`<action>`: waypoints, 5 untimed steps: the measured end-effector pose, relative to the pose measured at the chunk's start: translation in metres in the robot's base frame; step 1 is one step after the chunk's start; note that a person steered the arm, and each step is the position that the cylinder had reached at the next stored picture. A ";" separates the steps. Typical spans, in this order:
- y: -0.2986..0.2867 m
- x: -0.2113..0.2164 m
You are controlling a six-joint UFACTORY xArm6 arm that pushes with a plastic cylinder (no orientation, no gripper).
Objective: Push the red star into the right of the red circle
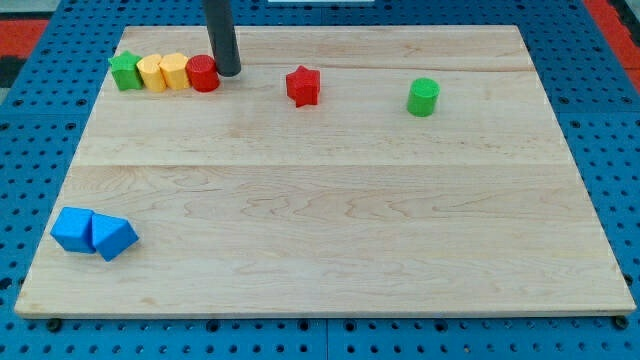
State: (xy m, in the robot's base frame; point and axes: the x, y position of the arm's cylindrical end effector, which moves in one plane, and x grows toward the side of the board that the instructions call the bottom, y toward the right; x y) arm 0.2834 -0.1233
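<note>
the pale wooden worktop is carrying every block. my tip, the lower end of the straight dark rod, is resting near the view's top left, just beside the right edge of the red circle block; whether the two are touching cannot be told. there is no gripper on this arm, so no opening is showing. the red star block is lying apart from my tip, toward the view's right, with bare wood between them. left of the red circle, a yellow block, a second yellow block and a green star block are sitting in a tight row. a green cylinder block is standing further right. two blue blocks are huddling at the bottom left
</note>
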 end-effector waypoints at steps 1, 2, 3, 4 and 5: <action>0.023 0.008; 0.028 0.041; 0.035 0.065; 0.085 0.093; 0.137 0.079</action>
State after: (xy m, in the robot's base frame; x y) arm 0.3628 0.0132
